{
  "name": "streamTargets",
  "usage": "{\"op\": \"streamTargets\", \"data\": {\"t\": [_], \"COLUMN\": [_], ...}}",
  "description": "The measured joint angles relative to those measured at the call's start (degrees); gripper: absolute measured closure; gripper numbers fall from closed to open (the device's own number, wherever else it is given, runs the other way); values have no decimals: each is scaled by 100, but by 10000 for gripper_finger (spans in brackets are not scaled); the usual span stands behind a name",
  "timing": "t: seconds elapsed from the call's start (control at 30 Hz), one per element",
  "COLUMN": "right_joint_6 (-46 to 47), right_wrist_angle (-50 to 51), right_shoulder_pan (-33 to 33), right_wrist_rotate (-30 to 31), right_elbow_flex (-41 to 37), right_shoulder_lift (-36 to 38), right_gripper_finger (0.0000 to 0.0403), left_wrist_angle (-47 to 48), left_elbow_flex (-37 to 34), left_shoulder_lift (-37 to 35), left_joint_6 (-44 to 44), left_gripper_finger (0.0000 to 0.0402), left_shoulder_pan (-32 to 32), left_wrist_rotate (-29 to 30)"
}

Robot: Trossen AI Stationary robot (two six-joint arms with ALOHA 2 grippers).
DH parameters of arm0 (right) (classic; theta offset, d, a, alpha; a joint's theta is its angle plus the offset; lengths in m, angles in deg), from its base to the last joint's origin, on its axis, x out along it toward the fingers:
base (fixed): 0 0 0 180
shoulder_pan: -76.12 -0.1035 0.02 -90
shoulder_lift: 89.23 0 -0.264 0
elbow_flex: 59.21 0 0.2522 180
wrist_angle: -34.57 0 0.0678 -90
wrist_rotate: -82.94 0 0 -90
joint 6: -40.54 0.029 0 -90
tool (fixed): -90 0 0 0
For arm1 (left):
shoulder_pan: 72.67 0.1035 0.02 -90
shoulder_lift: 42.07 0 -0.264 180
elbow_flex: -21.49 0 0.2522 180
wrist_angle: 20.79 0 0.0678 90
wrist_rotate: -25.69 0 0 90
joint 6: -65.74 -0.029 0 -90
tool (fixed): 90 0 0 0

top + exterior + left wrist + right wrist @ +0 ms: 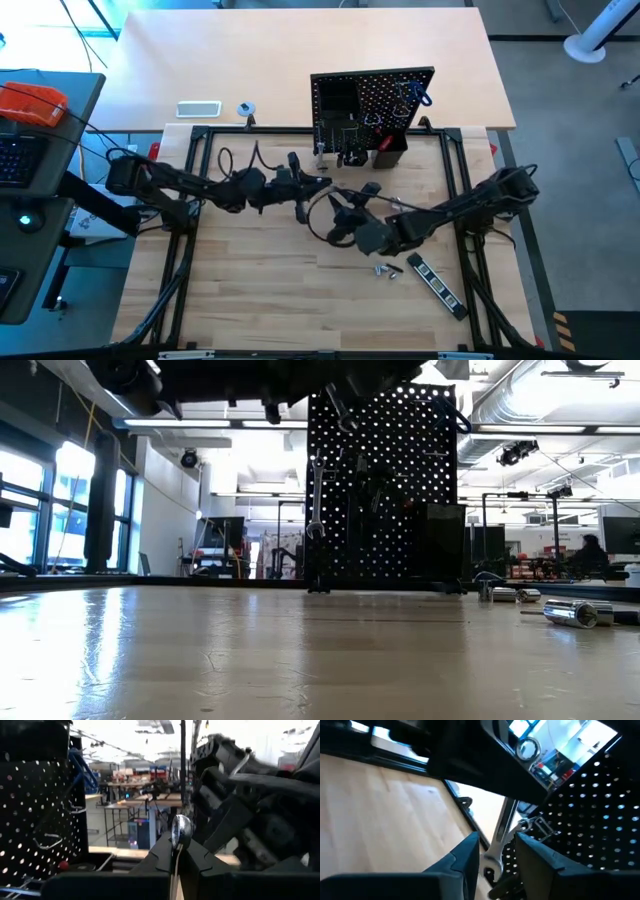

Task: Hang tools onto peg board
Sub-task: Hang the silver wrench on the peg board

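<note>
A silver wrench (503,831) is up in the air between my two grippers, in front of the peg board (372,100). My left gripper (177,855) is shut on it, and the wrench's ring end (181,829) sticks out past the fingertips. My right gripper (496,854) is open, its fingers standing on either side of the wrench's open-jaw end (490,865); whether they touch it I cannot tell. In the high view the left gripper (305,183) and the right gripper (345,213) face each other. Another wrench (315,500) and a blue tool with looped handles hang on the board. My left gripper pinches the wrench's shaft just below the ring end (176,862) between its two fingers. The wrench shows edge-on between them, and the ring end stands out beyond the fingertips. The wrench is lifted clear of the table.
A black striped bar (437,283) and small silver pieces (385,270) lie on the table near the right arm. A small black bin (390,150) sits at the board's foot. A white flat rectangle (198,109) and a tape roll (246,109) lie beyond the frame's far rail.
</note>
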Motion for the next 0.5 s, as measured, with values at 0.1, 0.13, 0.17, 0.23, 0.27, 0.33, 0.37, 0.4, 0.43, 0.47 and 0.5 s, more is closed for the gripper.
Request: {"op": "streamTargets", "data": {"t": [0.1, 0.13, 0.17, 0.23, 0.27, 0.33, 0.37, 0.4, 0.43, 0.47, 0.5], "right_joint_6": [499, 708, 955, 1535, 1854, 2479, 2812, 3155, 3453, 3761, 4081], "right_wrist_angle": [496, 727, 1002, 1604, 1985, 2692, 3087, 3497, 3861, 4228, 4586], "right_shoulder_pan": [-90, -116, -132, -161, -186, -223, -263, -314, -364, -422, -496], "right_wrist_rotate": [-125, -152, -227, -419, -557, -802, -862, -897, -909, -919, -917], "right_elbow_flex": [0, 0, 0, 0, 0, 0, 0, 0, 0, 0, 0], "right_shoulder_lift": [169, 253, 352, 566, 683, 919, 1038, 1147, 1241, 1325, 1415], "right_gripper_finger": [275, 269, 263, 251, 245, 235, 232, 230, 230, 230, 231], "left_wrist_angle": [363, 464, 610, 873, 1023, 1292, 1420, 1549, 1661, 1762, 1868], "left_elbow_flex": [0, 1, 2, 2, 2, 2, 2, 2, 2, 2, 2], "left_shoulder_lift": [-168, -228, -302, -434, -500, -613, -652, -693, -715, -736, -750], "left_joint_6": [-101, -153, -206, -319, -380, -457, -460, -494, -552, -615, -648], "left_gripper_finger": [400, 400, 400, 400, 401, 401, 401, 401, 401, 401, 401], "left_shoulder_pan": [64, 84, 104, 142, 170, 231, 262, 295, 327, 354, 382], "left_wrist_rotate": [-198, -245, -301, -430, -517, -692, -743, -780, -849, -898, -977]}}
